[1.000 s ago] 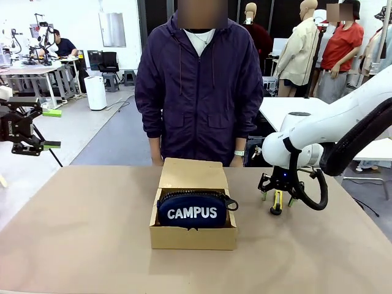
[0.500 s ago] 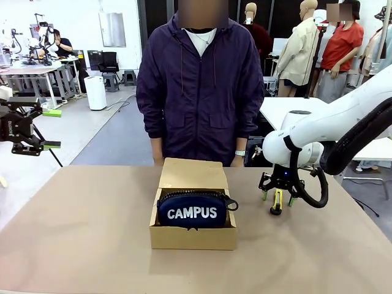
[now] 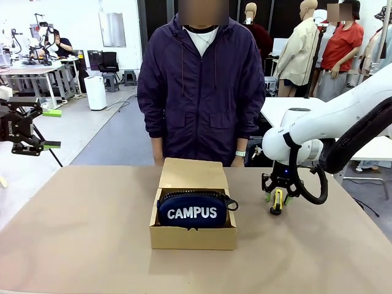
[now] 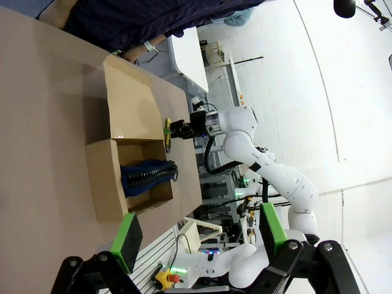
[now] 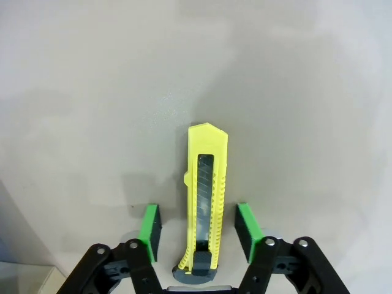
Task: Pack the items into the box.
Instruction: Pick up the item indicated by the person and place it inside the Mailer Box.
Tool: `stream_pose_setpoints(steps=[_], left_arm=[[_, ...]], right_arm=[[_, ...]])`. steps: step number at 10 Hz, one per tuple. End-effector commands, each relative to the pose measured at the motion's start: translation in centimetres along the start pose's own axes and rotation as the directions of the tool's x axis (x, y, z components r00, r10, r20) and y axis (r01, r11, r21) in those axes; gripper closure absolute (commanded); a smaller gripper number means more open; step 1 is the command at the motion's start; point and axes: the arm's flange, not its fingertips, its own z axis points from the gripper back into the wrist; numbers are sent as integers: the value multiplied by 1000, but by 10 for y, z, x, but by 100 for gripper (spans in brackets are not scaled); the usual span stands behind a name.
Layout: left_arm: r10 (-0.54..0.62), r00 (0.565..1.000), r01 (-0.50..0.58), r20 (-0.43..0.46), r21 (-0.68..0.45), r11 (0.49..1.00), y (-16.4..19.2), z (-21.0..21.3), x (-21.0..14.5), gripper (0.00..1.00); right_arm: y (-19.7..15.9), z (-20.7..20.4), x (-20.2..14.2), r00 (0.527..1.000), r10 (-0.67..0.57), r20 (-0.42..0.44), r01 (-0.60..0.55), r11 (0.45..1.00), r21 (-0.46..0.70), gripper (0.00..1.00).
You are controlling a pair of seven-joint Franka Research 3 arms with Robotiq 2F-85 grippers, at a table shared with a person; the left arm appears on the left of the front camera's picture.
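Yellow knife [image 5: 207, 202] lies flat on the table [image 5: 92, 92], right of the box [image 3: 193, 237], between my right claw's [image 5: 197, 228] spread pads [image 5: 150, 231], neither touching it. It sits nearer one pad, so I judge that pad could shove and twist it, or slip on slick plastic. Its long axis runs along my fingers, slanted tip pointing away, black end toward my palm.

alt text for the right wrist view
A yellow utility knife lies flat on the pale table, its tip pointing away from the camera. The right gripper has its two green pads either side of the knife's near end, with a gap on each side.
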Motion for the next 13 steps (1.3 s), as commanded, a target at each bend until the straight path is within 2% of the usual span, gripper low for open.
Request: stream_pose_setpoints(steps=[1,8,9,11,13], left_arm=[[5,1000,-5,-10,0,1000,-2,4,-1,0],[5,1000,-5,-10,0,1000,-2,4,-1,0],[5,1000,-5,-10,0,1000,-2,4,-1,0],[5,1000,-5,-10,0,1000,-2,4,-1,0],[5,1000,-5,-10,0,1000,-2,4,-1,0]], right_arm=[[3,-6,5,999,27,-21,-27,1000,5,100],[3,-9,5,998,49,-38,-48,999,4,100],[3,-1,4,996,80,-41,-79,997,14,100],[1,55,4,983,178,-32,-177,984,28,100],[3,114,-5,946,313,-84,-308,949,64,100]])
